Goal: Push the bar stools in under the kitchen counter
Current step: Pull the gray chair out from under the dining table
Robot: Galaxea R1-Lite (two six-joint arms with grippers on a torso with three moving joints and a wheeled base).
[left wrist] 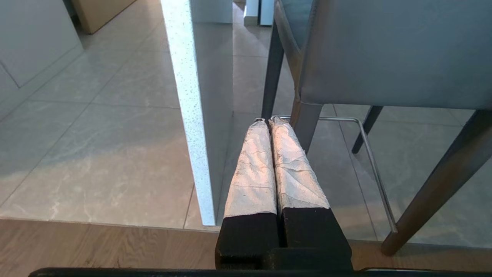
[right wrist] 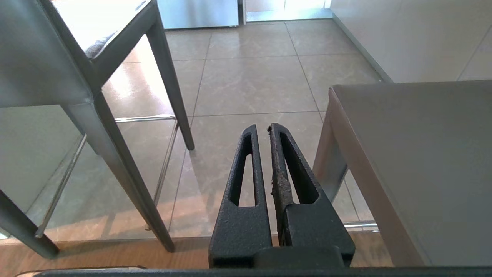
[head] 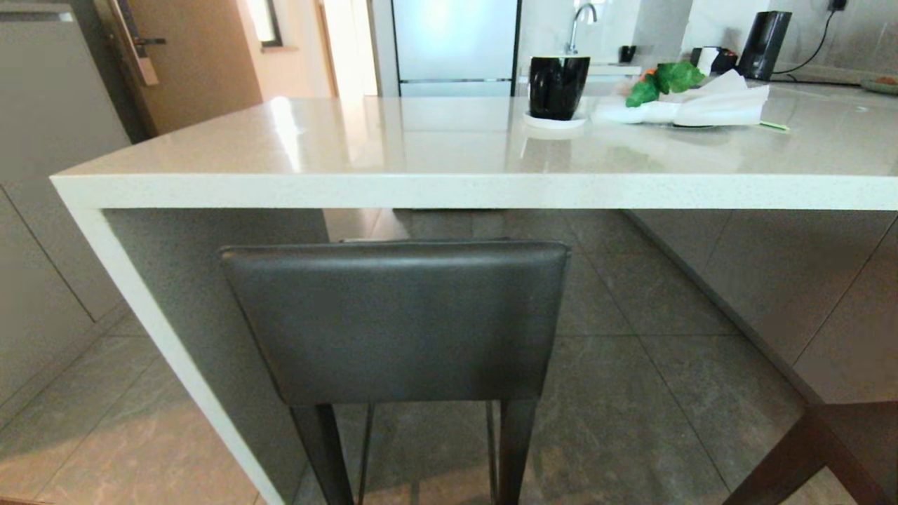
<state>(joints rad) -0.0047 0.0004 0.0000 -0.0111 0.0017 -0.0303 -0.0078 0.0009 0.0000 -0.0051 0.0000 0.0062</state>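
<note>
One bar stool (head: 400, 322) stands straight ahead, its dark grey backrest just below the kitchen counter's (head: 449, 191) thick white front edge, close to the white side panel (head: 161, 351). A corner of a second bar stool (head: 842, 435) shows at the lower right. Neither arm appears in the head view. My left gripper (left wrist: 268, 120) is shut and empty, its white-wrapped fingers hanging low between the side panel (left wrist: 188, 115) and the near stool (left wrist: 384, 57). My right gripper (right wrist: 261, 127) is shut and empty, low between the near stool (right wrist: 34, 57) and the second stool (right wrist: 423, 154).
On the counter sit a black mug (head: 558, 85) on a white saucer and a white cloth (head: 708, 105) with green leaves. A fridge (head: 456, 42) and a black appliance (head: 763, 43) stand behind. Grey tile floor (head: 631, 393) runs under the counter.
</note>
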